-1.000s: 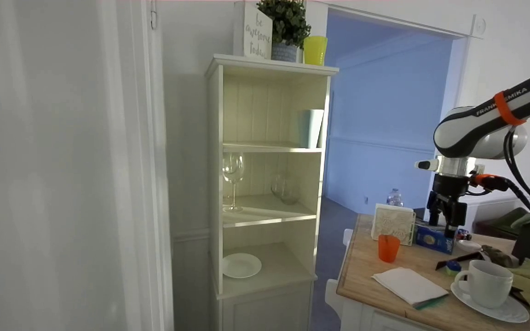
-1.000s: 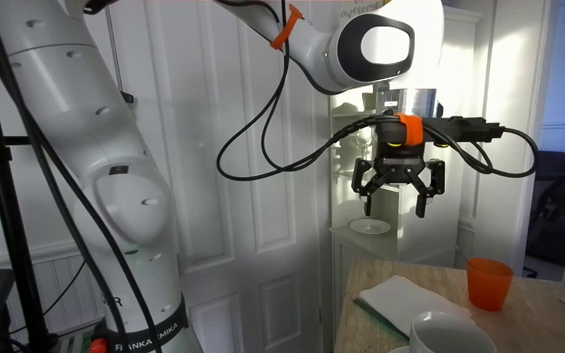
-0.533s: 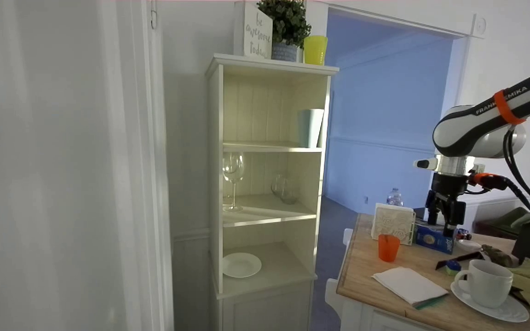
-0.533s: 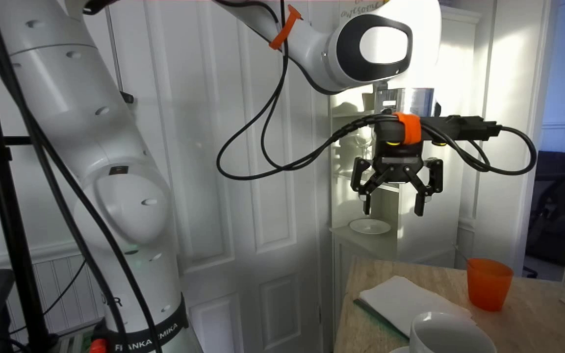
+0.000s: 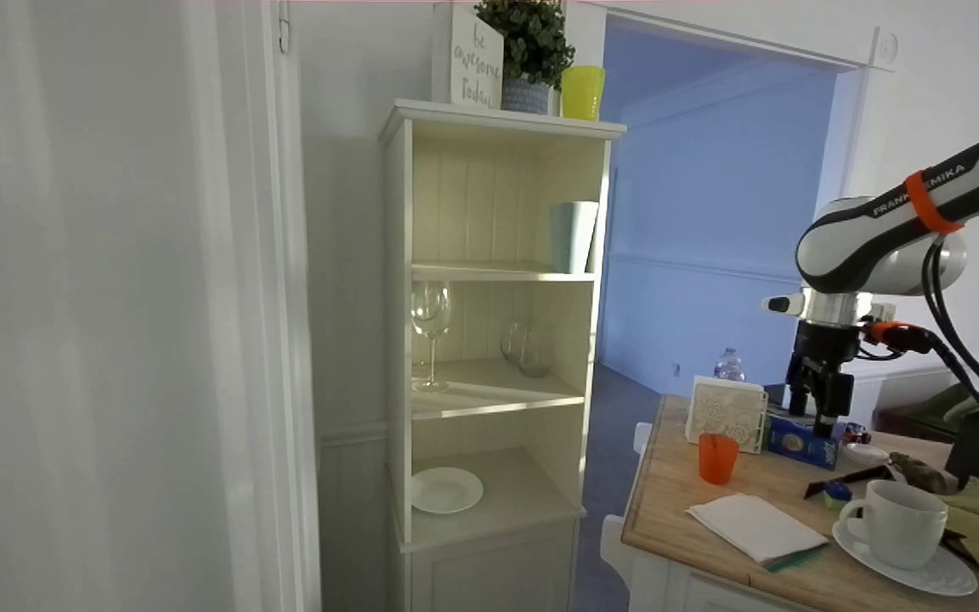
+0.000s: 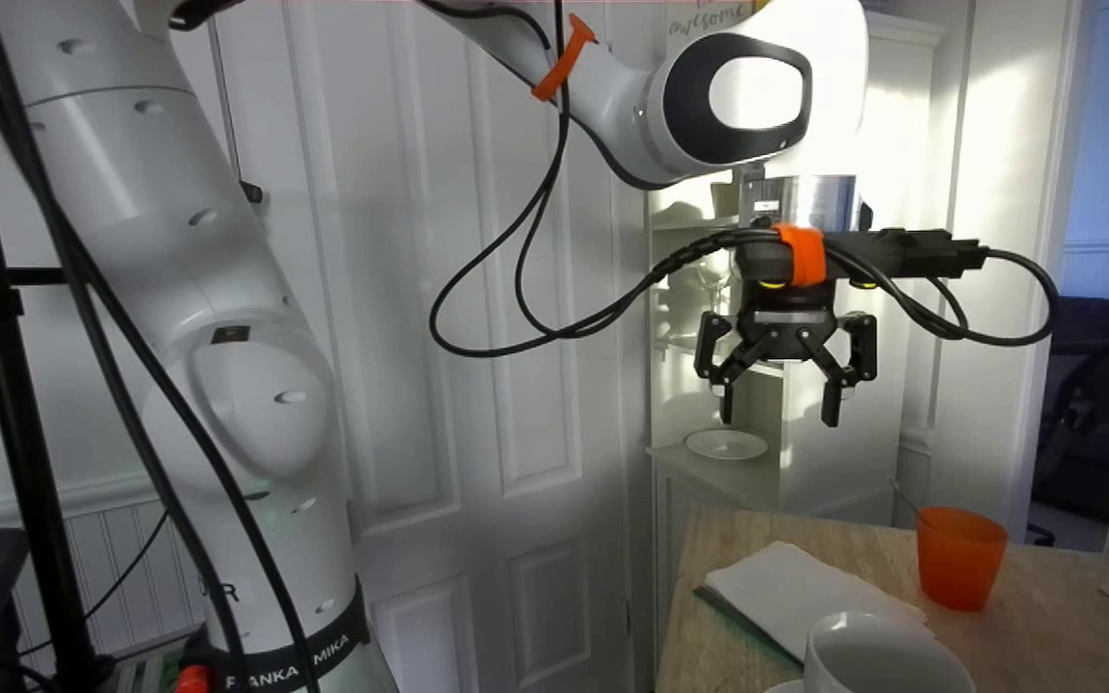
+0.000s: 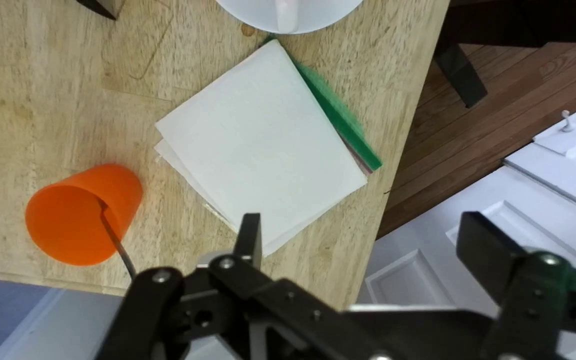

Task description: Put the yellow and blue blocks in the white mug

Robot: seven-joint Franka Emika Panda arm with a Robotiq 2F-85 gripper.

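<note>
The mug (image 5: 908,529) is white, the cup (image 7: 80,220) orange, the claw (image 6: 778,412) black

Claw (image 7: 360,235) spread wide, one finger (image 7: 250,235) blocking part of the edge of a white napkin stack (image 7: 263,140). Green layer (image 7: 331,111) poking out underneath. White saucer (image 7: 318,15) cropped at top; of the white mug (image 7: 287,15) only the handle shows. Orange cup (image 7: 118,182) at left, thin dark stick (image 7: 117,244) out over its rim. Dark object (image 7: 100,7) top-left, cropped, can't identify. Wood worktop (image 7: 68,100). Past its edge, wood floor (image 7: 498,130), white panels (image 7: 558,210).
</note>
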